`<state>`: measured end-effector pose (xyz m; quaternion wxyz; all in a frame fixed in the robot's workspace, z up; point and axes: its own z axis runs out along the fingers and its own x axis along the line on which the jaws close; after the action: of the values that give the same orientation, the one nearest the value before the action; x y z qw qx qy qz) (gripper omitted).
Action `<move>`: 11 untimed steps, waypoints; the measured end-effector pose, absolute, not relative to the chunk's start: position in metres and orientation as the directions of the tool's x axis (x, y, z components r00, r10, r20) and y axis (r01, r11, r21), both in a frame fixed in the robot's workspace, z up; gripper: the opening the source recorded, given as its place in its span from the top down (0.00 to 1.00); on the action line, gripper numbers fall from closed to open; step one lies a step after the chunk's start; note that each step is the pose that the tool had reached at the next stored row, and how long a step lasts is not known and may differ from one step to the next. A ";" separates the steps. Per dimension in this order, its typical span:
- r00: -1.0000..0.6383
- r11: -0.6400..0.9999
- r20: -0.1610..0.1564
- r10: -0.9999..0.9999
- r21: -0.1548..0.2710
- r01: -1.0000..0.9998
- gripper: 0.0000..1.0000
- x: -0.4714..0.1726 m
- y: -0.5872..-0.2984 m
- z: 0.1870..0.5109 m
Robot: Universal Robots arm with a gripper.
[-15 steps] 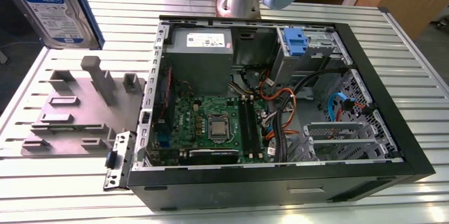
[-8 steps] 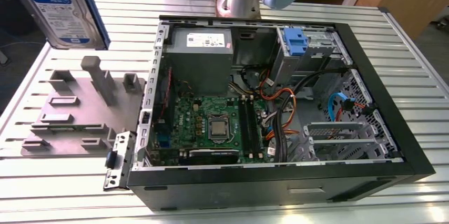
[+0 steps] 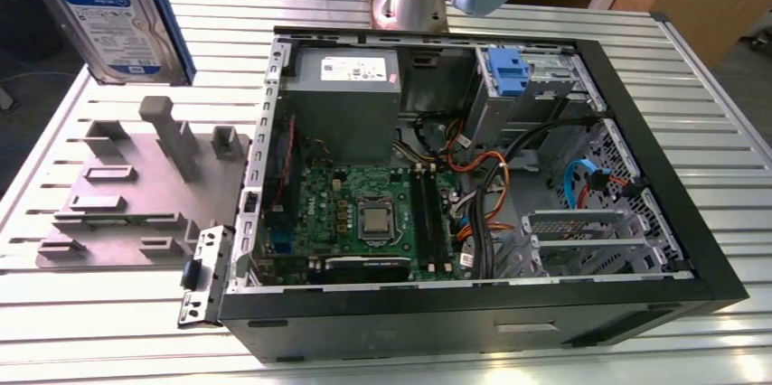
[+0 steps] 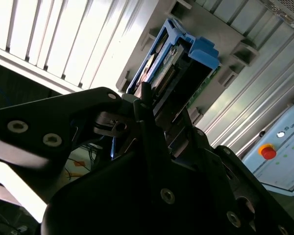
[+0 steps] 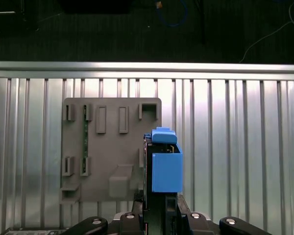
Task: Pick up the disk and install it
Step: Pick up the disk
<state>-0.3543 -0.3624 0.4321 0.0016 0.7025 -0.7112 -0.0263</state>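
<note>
Blue-railed disk (image 3: 115, 31) is hanging high above the grey tray (image 3: 127, 200), and the pincer (image 5: 159, 209) is holding it tight.

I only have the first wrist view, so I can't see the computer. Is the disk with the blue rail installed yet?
Observer: No. In the exterior view the disk hangs above the grey fixture plate, outside the open computer case.
Operator: Which side of the case?
Observer: On the exterior view's left of it.
Operator: Does the gripper have it?
Observer: Yes. In the second wrist view the gripper is shut on the disk's end.
</note>
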 end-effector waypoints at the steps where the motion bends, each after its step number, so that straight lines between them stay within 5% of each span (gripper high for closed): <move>1: -0.013 0.012 -0.035 -0.999 0.040 -0.999 0.65 -0.354 -0.362 0.433; 11: -0.013 0.012 -0.035 -0.999 0.040 -0.999 0.65 -0.354 -0.362 0.445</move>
<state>-0.3543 -0.3624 0.4455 0.0016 0.7025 -0.7112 -0.0263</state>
